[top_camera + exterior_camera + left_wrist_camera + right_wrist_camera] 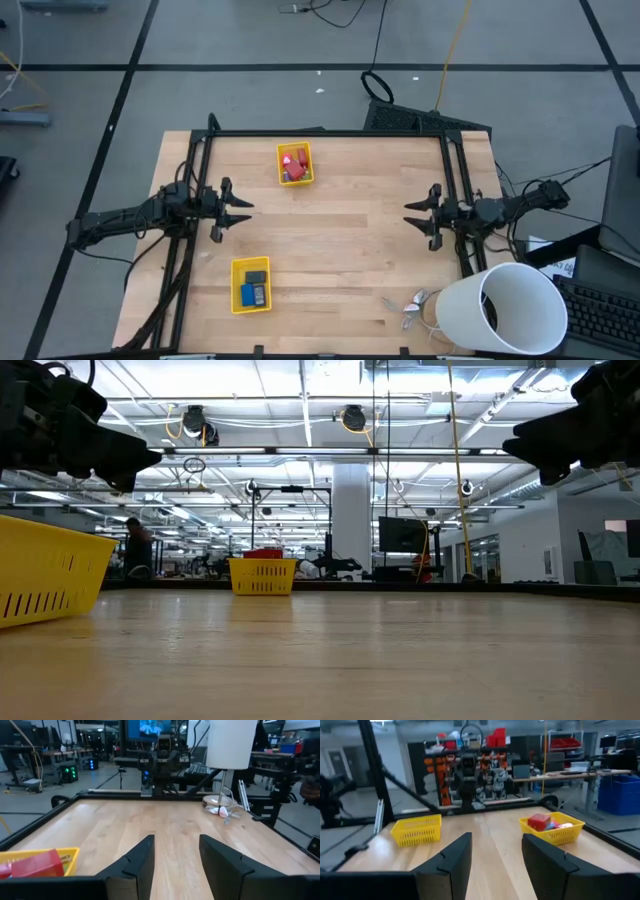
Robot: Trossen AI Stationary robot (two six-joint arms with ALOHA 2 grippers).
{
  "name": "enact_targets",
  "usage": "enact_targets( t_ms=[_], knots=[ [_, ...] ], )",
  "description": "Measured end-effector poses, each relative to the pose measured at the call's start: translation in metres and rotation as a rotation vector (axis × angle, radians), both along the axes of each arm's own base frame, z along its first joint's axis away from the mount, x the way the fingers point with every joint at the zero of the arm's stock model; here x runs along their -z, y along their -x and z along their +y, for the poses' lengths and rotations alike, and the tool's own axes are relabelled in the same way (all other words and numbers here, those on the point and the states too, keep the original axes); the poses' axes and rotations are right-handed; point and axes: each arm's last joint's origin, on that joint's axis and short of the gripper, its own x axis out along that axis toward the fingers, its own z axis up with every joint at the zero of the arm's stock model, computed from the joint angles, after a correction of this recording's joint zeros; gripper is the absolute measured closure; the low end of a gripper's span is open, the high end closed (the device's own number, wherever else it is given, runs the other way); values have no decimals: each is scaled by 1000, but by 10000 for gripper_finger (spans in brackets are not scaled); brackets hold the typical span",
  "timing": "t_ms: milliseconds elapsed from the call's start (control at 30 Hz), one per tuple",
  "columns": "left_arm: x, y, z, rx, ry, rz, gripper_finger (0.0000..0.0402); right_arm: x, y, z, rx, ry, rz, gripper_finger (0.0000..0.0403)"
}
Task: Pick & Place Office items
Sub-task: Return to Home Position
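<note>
Left tool [236, 212] and right tool [416, 220] are both released and empty, fingers spread, facing each other across the table [350, 250]. Red office items [295, 166] lie in the upper yellow tray [280, 160] and blue and black office items [254, 285] in the lower yellow tray [234, 285], both trays nearer the left arm. Nothing looks left to grasp, so the coming move likely just pulls the arms back.

table [340, 240]: light wood, smooth, soft shine, long plank lines
top bin [281, 165]: yellow plastic, thin slots in the walls
bottom bin [236, 285]: same yellow plastic
red blocks [297, 161]: smooth, look like plastic
blue blocks [254, 294]: look like plastic, too small to tell more
left gripper [176, 840]: dark, matt, smooth
right gripper [496, 837]: same
frame [330, 133]: black metal bars, dull
white tube [510, 310]: smooth, matt; paper or plastic, cannot tell
silver bits [412, 308]: shiny metal
</note>
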Motion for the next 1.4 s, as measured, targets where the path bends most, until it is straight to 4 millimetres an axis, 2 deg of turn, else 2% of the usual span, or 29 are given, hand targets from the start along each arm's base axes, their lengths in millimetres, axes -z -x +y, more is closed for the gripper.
enact_targets(
  t_ms=[333,733,1400],
  knots=[
    [-5,0,-2,39,-15,-53,217,0,-1,5,-165,1,-11,243],
    [-5,0,-1,22,-14,-47,192,-2,-1,5,-165,23,-31,243],
    [-5,0,-1,22,-15,-48,241,-3,-1,5,-164,20,-37,243]
  ],
)
